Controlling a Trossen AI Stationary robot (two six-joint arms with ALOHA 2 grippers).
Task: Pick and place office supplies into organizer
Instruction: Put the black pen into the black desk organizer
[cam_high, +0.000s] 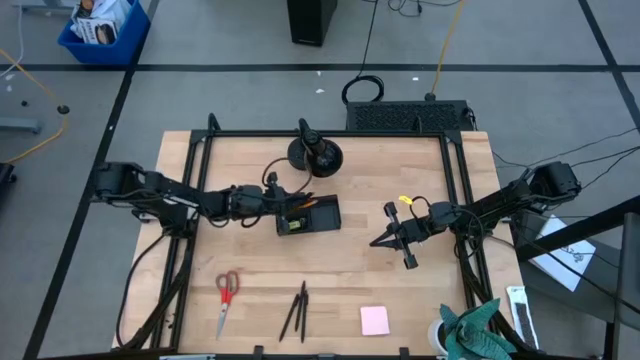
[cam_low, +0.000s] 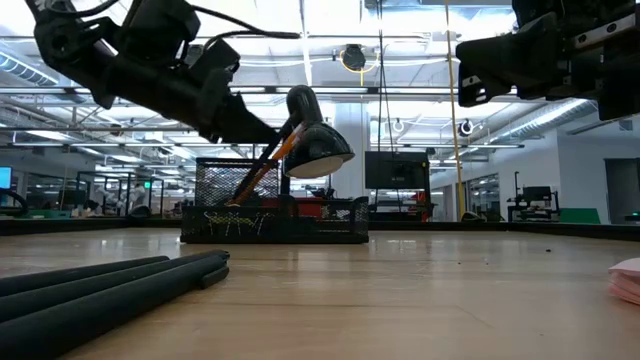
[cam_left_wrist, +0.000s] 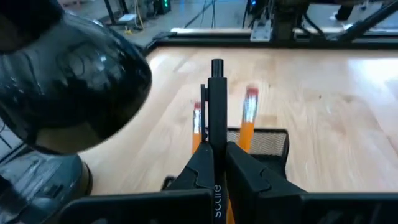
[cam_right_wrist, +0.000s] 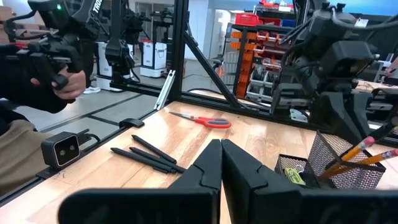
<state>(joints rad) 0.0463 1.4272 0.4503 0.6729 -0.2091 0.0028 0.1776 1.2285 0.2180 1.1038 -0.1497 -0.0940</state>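
While clamped in the left claw (cam_left_wrist: 217, 163) — 1 black pen (cam_left_wrist: 216, 106), upright over the organizer (cam_high: 308, 217) — right claw (cam_right_wrist: 221, 163) pinched empty.

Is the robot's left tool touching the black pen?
Touching. The left wrist view shows the left tool with its fingers pressed against both sides of the black pen, no gap, above the organizer.

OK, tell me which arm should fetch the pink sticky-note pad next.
Probably the right. Its gripper is shut and empty, over bare table on the side where the sticky-note pad lies. The left gripper is at the organizer, shut on a black pen.
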